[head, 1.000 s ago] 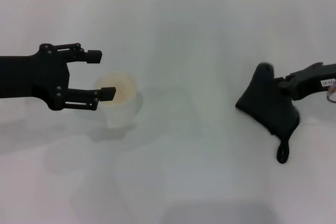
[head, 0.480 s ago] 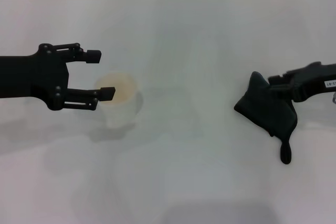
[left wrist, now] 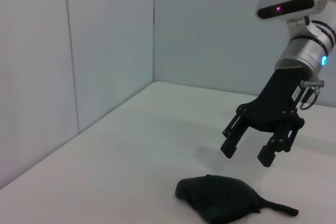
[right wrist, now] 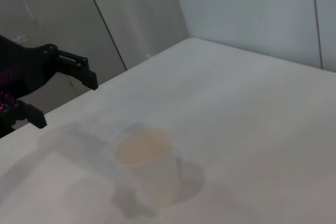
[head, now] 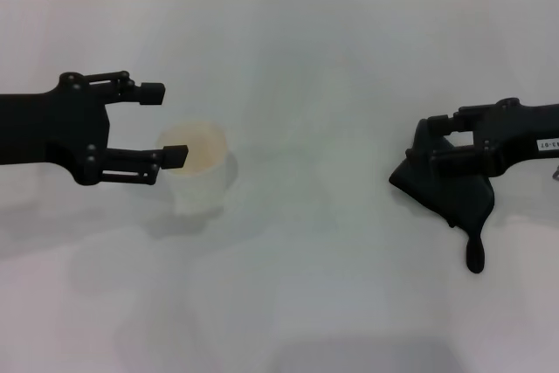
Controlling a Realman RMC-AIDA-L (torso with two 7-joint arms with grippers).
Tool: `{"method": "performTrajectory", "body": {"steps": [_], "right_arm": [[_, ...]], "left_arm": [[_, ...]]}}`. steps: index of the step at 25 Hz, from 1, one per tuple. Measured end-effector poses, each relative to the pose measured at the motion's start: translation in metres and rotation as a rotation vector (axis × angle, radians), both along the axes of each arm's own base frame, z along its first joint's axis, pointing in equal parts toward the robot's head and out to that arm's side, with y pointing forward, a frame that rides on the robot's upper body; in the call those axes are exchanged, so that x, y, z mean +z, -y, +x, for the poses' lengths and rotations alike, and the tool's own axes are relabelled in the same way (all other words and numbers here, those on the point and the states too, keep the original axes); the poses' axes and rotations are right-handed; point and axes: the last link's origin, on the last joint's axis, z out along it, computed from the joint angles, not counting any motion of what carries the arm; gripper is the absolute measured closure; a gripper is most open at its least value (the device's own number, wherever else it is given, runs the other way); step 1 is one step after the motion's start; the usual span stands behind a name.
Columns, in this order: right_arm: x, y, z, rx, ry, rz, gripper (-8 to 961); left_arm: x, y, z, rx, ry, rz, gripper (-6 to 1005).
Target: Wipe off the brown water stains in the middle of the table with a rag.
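Observation:
The black rag (head: 450,191) lies crumpled on the white table (head: 306,294) at the right, its thin tail (head: 474,255) pointing toward the near edge. My right gripper (head: 426,144) is open and hovers just above the rag without touching it; the left wrist view shows the gripper (left wrist: 247,155) clear of the rag (left wrist: 220,200). My left gripper (head: 168,124) is open and empty at the left, beside a white cup. No brown water stain shows in any view.
A white cup (head: 203,176) holding tan liquid stands left of centre, just under my left gripper's fingertips; it also shows in the right wrist view (right wrist: 149,163). A wall runs along the table's far edge.
My right gripper opened, let the rag go and rose. The rag now rests on the table. My left arm has barely moved.

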Motion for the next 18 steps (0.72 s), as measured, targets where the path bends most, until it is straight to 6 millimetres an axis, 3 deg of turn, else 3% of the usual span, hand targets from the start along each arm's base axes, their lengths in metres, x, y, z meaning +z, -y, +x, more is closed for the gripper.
{"method": "performTrajectory", "body": {"steps": [18], "right_arm": [[-0.005,0.005,0.002,0.055,-0.002,-0.033,253]], "left_arm": [[-0.002,0.015,-0.012,0.010,0.005,-0.016,136]]}}
